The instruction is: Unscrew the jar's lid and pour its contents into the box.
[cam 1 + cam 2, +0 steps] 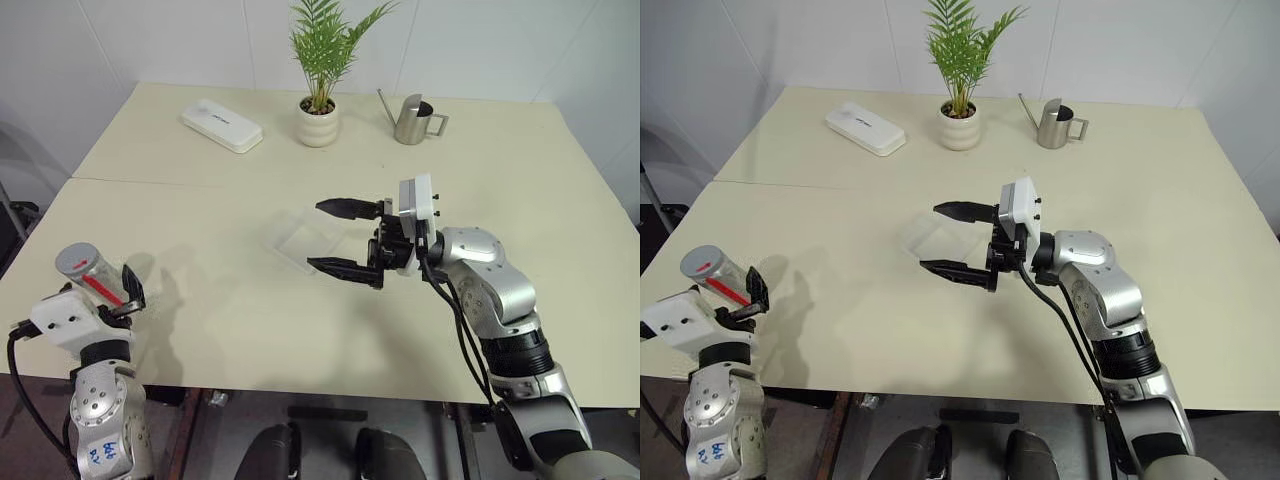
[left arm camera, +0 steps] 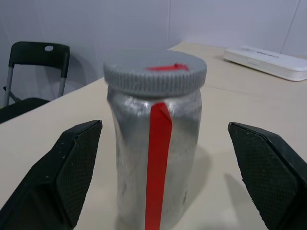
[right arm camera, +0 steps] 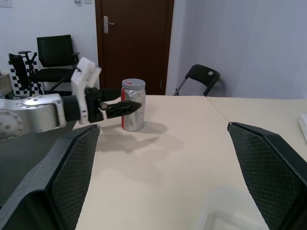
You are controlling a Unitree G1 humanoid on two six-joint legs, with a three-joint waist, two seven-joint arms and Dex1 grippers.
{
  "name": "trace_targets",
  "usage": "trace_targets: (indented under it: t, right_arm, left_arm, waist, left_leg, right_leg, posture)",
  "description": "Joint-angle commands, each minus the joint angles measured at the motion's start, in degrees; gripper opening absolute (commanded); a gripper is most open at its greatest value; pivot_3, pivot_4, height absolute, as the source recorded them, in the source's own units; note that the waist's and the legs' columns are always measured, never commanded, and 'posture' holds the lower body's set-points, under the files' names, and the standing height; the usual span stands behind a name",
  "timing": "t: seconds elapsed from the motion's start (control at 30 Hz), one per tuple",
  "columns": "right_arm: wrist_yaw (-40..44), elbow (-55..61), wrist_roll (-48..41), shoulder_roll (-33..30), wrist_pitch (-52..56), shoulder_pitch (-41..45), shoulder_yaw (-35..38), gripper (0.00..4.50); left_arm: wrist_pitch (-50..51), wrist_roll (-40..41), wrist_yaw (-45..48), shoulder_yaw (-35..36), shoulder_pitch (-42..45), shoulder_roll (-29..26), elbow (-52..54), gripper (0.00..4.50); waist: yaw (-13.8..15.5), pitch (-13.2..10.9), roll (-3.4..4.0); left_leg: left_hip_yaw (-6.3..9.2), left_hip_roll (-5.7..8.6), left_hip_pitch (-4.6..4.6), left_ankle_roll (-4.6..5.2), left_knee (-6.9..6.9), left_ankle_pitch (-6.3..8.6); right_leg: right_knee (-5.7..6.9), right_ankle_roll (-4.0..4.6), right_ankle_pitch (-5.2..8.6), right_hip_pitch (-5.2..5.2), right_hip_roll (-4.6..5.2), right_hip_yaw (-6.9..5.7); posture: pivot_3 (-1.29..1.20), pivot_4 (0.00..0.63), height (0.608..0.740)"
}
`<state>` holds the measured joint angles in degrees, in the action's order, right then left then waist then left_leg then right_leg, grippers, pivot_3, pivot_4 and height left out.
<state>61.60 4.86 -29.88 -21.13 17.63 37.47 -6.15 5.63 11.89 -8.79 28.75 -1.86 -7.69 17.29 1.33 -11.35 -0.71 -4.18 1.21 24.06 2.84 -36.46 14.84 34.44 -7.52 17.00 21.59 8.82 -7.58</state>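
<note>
Left wrist view shows the jar (image 2: pixel 152 153) upright on the table (image 1: pixel 250 330) near its left edge, lid (image 2: pixel 155 72) on, standing between the left gripper's (image 1: pixel 127 298) spread fingers, untouched. Right gripper (image 1: pixel 333 236), also spread and empty, hovers over the box (image 1: pixel 300 243), well apart; the left arm is nearer.

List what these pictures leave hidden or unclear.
- Contents: inside the jar, behind its opaque silvery wall and the closed lid.
- Left gripper: head views leave unclear whether its fingers touch the jar; the left wrist view shows gaps on both sides.
- Box: clear plastic, faint; the right gripper covers part of it.
</note>
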Motion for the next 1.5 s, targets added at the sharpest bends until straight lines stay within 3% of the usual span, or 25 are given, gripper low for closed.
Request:
trace_targets:
  t: [0.03,0.2,0.3,0.5,0.57,0.67,0.83,1.0,1.13,1.5]
  right_arm:
    - [-0.8,3.2,-1.7,0.2,0.4,-0.2,1.3,4.50]
    - [-1.2,3.3,-1.8,0.1,0.5,-0.4,1.2,4.50]
    - [-1.4,3.3,-1.8,0.1,0.4,-0.4,1.3,4.50]
    - [-2.2,3.8,-1.7,0.2,0.2,-1.3,1.5,4.50]
    - [-2.7,4.0,-1.7,0.2,0.2,-1.5,1.6,4.50]
    - [-4.5,4.4,-2.7,0.5,1.7,-1.5,2.5,4.50]
    - [-9.8,7.1,-3.7,-1.0,9.1,-0.1,3.2,4.50]
    - [-16.3,9.7,-0.9,-1.3,14.5,1.9,1.7,4.50]
    - [-19.0,11.1,0.5,-0.5,15.7,3.0,0.4,4.50]
    - [-21.2,13.4,2.1,2.3,17.5,3.8,-3.5,4.50]
  left_arm:
    - [0.7,-1.7,-1.6,0.9,1.6,-1.7,-0.5,4.48]
    - [1.8,-2.0,-2.2,1.6,4.8,-4.4,-4.0,4.48]
    - [2.9,-1.8,-2.3,1.6,6.2,-5.5,-5.3,3.89]
    - [5.4,-0.9,-2.7,1.8,6.9,-5.3,-5.0,1.99]
    - [6.6,4.1,-2.6,2.9,9.5,-3.6,-3.8,1.95]
    - [8.6,8.0,4.2,-0.5,13.9,-6.6,-2.3,1.95]
    - [7.8,8.1,25.8,-12.3,18.6,-18.3,-4.2,1.95]
    - [6.8,11.0,44.0,-20.8,21.6,-23.8,-6.7,1.95]
    - [5.6,10.9,52.4,-26.2,26.4,-23.7,-10.0,1.95]
    - [6.6,11.4,58.5,-30.2,32.4,-19.2,-13.2,1.95]
  waist:
    - [0.0,0.0,0.00]
    - [0.0,0.0,0.00]
    - [-0.1,0.0,0.00]
    - [-0.1,0.0,0.00]
    - [-0.1,0.0,0.00]
    - [0.2,0.0,-0.01]
    - [-0.2,0.0,0.00]
    - [-1.5,0.0,0.01]
    - [-1.5,0.0,0.02]
    - [-1.5,0.0,0.02]
  left_leg:
    - [0.00,0.00,0.00,0.00,0.00,0.00]
    - [0.01,-0.08,-0.01,-0.07,0.00,-0.04]
    - [0.01,-0.08,-0.01,-0.09,0.00,-0.05]
    - [0.02,-0.09,-0.02,-0.09,0.00,-0.05]
    - [0.02,-0.09,-0.02,-0.10,0.00,-0.05]
    - [0.06,-0.09,0.00,-0.15,-0.07,-0.08]
    - [0.08,-0.08,0.06,-0.17,-0.37,-0.08]
    - [-0.01,-0.15,0.02,-0.22,-0.27,-0.05]
    - [-0.01,-0.38,0.04,-0.17,-0.26,-0.19]
    - [-0.05,-0.41,0.05,-0.09,-0.42,-0.25]
  right_leg:
    - [0.00,0.00,0.00,0.00,-0.02,0.00]
    - [0.01,0.03,-0.01,0.00,-0.13,0.01]
    - [0.02,0.03,-0.02,0.01,-0.13,0.03]
    - [0.02,0.03,-0.02,0.01,-0.15,0.03]
    - [0.03,0.03,-0.02,0.01,-0.15,0.03]
    - [0.09,0.05,-0.03,0.00,-0.14,0.02]
    - [0.26,0.08,-0.04,0.00,-0.17,0.05]
    - [0.25,0.14,-0.03,0.10,-0.24,0.15]
    - [0.33,0.36,0.09,0.15,-0.44,0.03]
    - [0.41,0.37,0.10,0.11,-0.47,0.06]
  posture:
    - [0.00,0.150,0.740]
    - [0.00,0.150,0.740]
    - [0.00,0.150,0.740]
    - [0.00,0.150,0.740]
    - [0.00,0.150,0.740]
    - [0.00,0.150,0.740]
    - [0.00,0.150,0.740]
    - [0.00,0.150,0.740]
    - [0.00,0.150,0.740]
    - [0.00,0.150,0.740]
